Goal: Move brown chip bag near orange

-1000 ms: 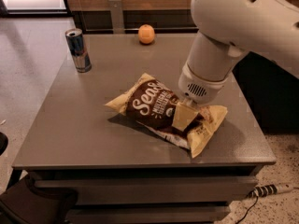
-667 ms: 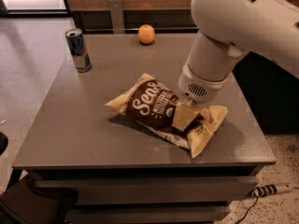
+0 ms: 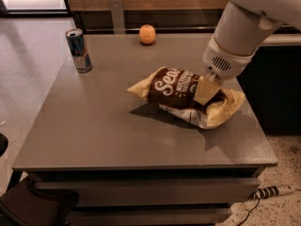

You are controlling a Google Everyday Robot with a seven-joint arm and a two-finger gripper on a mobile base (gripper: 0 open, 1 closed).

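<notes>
The brown chip bag [image 3: 176,87], dark brown with white script and pale yellow ends, hangs tilted a little above the grey table [image 3: 103,126], with its shadow beneath it. My gripper [image 3: 206,91] comes down from the upper right and is shut on the bag's right half; one pale finger [image 3: 205,89] shows against the bag. The orange [image 3: 147,34] rests at the table's far edge, up and to the left of the bag, well apart from it.
A blue and silver drink can [image 3: 78,50] stands upright at the table's far left. A dark wall and a wooden panel run behind the table. A power strip [image 3: 273,191] lies on the floor at the lower right.
The bag has come up off the table in my gripper and shifted to the right and slightly toward the far edge. The orange and the can have not moved.
</notes>
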